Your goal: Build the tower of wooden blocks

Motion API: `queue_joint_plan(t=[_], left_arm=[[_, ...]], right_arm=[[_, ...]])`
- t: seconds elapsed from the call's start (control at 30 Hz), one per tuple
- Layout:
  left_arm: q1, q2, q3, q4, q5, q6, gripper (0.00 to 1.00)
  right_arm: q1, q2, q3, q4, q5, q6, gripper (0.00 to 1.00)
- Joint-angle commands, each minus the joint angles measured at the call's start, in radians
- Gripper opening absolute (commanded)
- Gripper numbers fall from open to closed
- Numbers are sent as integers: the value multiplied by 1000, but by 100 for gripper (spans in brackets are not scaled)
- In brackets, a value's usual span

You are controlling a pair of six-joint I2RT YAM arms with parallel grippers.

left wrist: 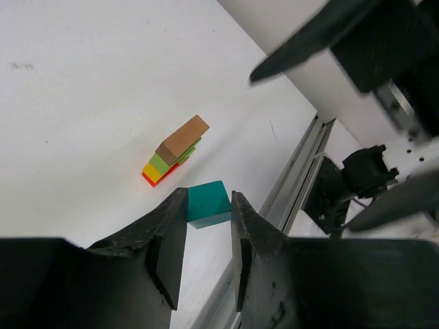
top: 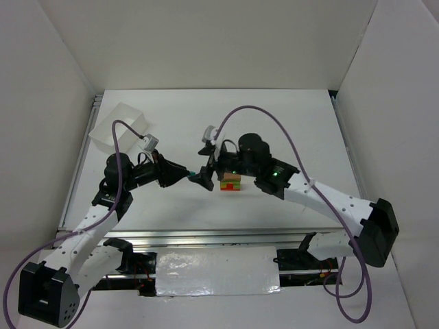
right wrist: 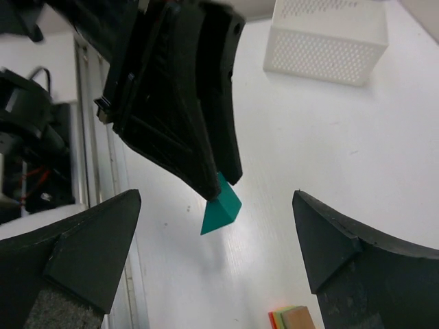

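A teal peaked block hangs above the table, pinched between the fingertips of my left gripper. In the right wrist view the same teal block pokes out below the left fingers. My right gripper stands wide open around it, its fingers well apart from the block on both sides. The low stack of red, orange, yellow, green and tan blocks sits on the table just right of both grippers. It also shows as the stack beyond the left fingertips and as the stack at the bottom edge.
A white perforated box stands at the back left of the table, seen too as the box. A metal rail runs along the near table edge. White walls enclose the table on three sides.
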Motion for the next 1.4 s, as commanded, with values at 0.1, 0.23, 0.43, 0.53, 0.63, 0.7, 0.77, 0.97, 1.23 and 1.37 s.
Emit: queue_joint_plan(t=[0.1,0.23,0.43,0.53,0.63,0.7,0.77,0.97,1.23,1.37], left_arm=[[-5,-15,-16,300,185,136,1],[-7,-7,2,347,296,214,3],[-11,62,62,344,438,260,2],[-13,72,68,346,451,271,2],[-18,66,68,341,448,282,2],[-19,57,70,335,448,288,2],[-21,46,70,324,446,299,2],[-25,19,77,269,435,345,2],[-25,6,77,232,440,385,1],[-27,-1,77,220,446,403,1]], right_arm=[[-271,-89,-27,16,-360,191,100],[-296,-57,2,-51,-518,124,100],[-255,-25,-3,-82,-515,-5,100],[-247,9,25,-79,-552,1,99],[-216,61,75,-133,-564,-22,99],[-195,86,94,-150,-553,-36,99],[-183,109,100,-161,-541,-34,99],[-169,132,112,-131,-546,-19,89],[-170,96,88,-105,-553,-2,70],[-169,92,89,-92,-587,12,74]])
